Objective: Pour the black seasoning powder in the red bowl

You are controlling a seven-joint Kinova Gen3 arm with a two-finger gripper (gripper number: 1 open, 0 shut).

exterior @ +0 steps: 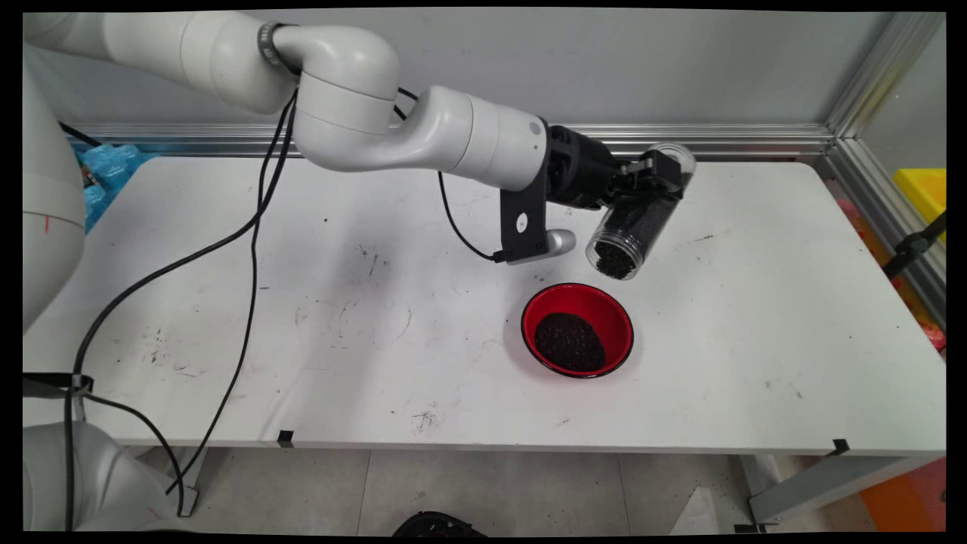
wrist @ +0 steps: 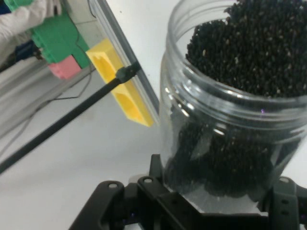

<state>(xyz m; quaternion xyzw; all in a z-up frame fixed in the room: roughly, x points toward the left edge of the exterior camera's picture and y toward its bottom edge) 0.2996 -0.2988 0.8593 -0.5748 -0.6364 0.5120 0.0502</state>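
Above the white table, toward its far right part, the black gripper squeezes a clear plastic jar from both sides. This jar is round and see-through, with ridges around its open mouth. It is tipped over, with its mouth pointing down toward the near side of the table. Small black grains fill much of the jar and sit close to the mouth. They look bumpy and dry, like tiny seeds. Just below the mouth, a round red bowl with a shiny inside and a dark rim stands on the table. A dark heap of the same grains lies in it. The jar does not touch the bowl. Gray scuffs and little black specks mark the smooth tabletop. Off the table's right edge sits a yellow plastic bin with a thin black rod crossing in front of it. Black cables hang from the white arm.
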